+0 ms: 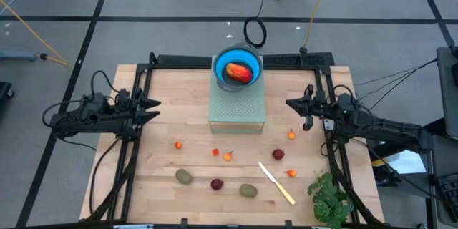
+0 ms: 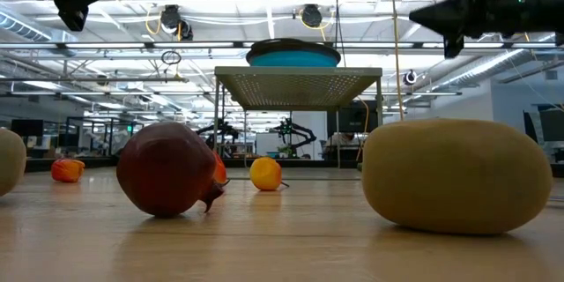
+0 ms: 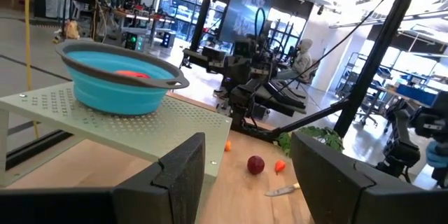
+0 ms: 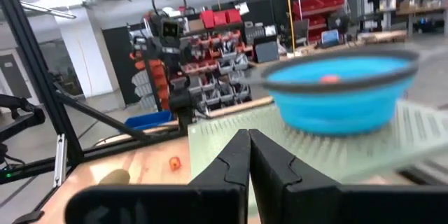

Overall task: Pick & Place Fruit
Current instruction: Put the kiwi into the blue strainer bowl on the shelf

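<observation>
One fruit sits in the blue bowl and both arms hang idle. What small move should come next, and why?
Probably lower the left gripper, its jaws open, toward the small orange piece on the table just ahead of it. The red-orange fruit already lies in the blue bowl; the right gripper is shut and would have to open first.

View past my left gripper (image 3: 248, 175), whose two dark fingers (image 3: 183, 171) stand apart with nothing between them. A blue bowl (image 3: 119, 80) rests on a perforated pale stand (image 3: 105, 122); a red-orange fruit (image 3: 131, 74) shows just above the bowl's rim. On the wooden table (image 3: 238, 189) beyond lie a dark red ball (image 3: 256, 164), two small orange bits (image 3: 280, 166), a knife (image 3: 283, 191) and green leaves (image 3: 315, 138). The other arm (image 3: 259, 101) stands farther off.
</observation>
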`<action>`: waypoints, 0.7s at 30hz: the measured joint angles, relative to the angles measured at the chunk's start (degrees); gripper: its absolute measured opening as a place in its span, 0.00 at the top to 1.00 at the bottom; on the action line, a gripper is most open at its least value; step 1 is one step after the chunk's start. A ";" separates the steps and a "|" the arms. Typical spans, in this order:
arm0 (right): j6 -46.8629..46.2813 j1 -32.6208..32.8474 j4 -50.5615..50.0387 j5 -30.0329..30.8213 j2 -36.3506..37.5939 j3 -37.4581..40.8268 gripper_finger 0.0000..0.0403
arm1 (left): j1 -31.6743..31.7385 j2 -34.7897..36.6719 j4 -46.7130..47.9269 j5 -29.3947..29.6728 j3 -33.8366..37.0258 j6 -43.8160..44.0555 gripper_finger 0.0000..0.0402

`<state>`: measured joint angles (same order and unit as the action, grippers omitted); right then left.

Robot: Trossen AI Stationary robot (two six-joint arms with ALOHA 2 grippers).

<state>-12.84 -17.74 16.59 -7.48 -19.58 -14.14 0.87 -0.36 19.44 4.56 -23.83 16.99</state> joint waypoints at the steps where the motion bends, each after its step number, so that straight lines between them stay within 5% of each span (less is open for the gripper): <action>1: -0.36 -0.06 0.00 0.01 0.35 0.77 1.00 | 0.02 0.00 0.00 0.00 0.00 0.00 0.47; 21: -3.62 -3.37 -11.49 0.12 1.47 2.87 1.00 | 0.02 -5.89 0.11 3.48 0.00 1.92 0.47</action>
<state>-16.47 -21.10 5.10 -7.35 -18.11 -11.27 0.89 -6.25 19.55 8.03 -23.83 18.92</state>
